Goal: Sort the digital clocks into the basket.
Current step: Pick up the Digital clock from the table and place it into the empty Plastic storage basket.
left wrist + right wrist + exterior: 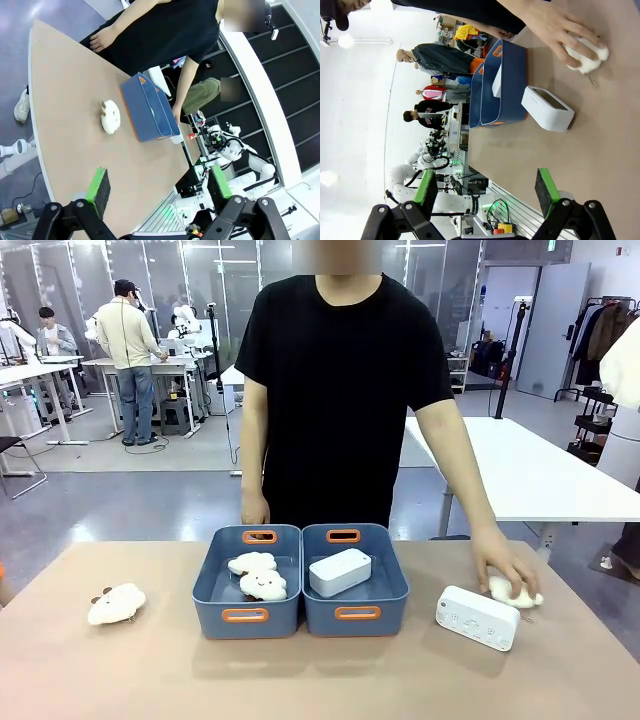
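Note:
One white digital clock [339,572] lies inside the right blue basket [355,614], seen edge-on in the right wrist view as a white slab [496,81] in the basket [510,95]. The second digital clock [477,617] [547,108] rests on the table right of the baskets, buttons facing the front. My left gripper [156,186] is open above the table, far from everything. My right gripper [487,190] is open too, with the loose clock ahead of it.
The left blue bin [246,612] holds two cloud plush toys [262,584]. Another plush [116,604] [110,117] lies on the table at left. The person's hand [505,562] [555,27] covers a plush [516,592] [587,56] beside the loose clock.

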